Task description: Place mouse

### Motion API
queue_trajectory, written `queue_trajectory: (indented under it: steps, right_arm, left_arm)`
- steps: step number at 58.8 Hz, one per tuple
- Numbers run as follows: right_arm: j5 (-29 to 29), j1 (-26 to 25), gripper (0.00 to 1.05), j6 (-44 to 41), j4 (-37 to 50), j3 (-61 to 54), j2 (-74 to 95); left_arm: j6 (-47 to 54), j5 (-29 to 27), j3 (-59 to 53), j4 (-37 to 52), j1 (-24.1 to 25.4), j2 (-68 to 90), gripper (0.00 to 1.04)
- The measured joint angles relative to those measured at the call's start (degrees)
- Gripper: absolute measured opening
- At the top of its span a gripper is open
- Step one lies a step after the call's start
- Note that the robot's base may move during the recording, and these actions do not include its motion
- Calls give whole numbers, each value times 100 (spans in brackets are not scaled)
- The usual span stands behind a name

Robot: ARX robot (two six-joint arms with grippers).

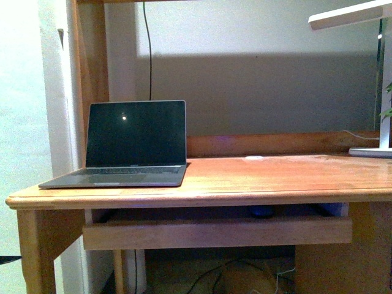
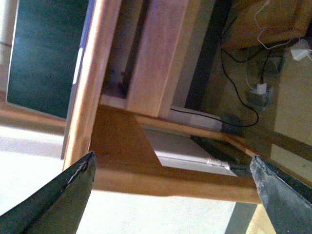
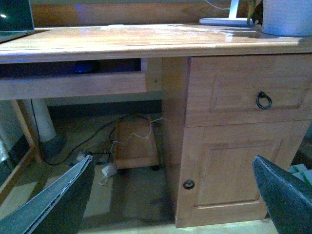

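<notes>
Desk (image 1: 275, 174): wood, orange-brown, smooth varnish w/ soft sheen on top, grain showing. Pull-out shelf (image 1: 214, 233) under it: paler wood, matt. Laptop (image 1: 135, 144): grey metal-looking body, matt; screen glossy black w/ a light spot reflected. Wall (image 1: 263, 92): matt paint. Lamp (image 1: 370, 152): white, smooth, slight gloss; plastic or metal, can't tell. Cupboard door (image 3: 234, 180): same wood, satin. Ring pull (image 3: 263, 100) & knob (image 3: 188, 184): dark metal. Left gripper (image 2: 171, 161) & right gripper (image 3: 173, 158): fingers (image 2: 53, 204) dark, matt, edges scuffed pale.

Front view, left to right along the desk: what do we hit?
laptop → mouse, seen only as a dim dark shape in the pull-out tray → lamp base at the right edge
</notes>
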Motion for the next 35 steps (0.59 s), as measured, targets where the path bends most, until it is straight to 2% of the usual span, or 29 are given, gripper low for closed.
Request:
queue_trajectory:
  steps: [13,24,35]
  right_arm:
    - [0,0,97,0,0,0,0]
    - [0,0,97,0,0,0,0]
    - [0,0,97,0,0,0,0]
  left_arm:
    - [887,90,1360,-120,-262,1115,97]
    - [1060,15,2524,-551,-356,1659,97]
    - [1224,216,3276,-944,-367,2109,97]
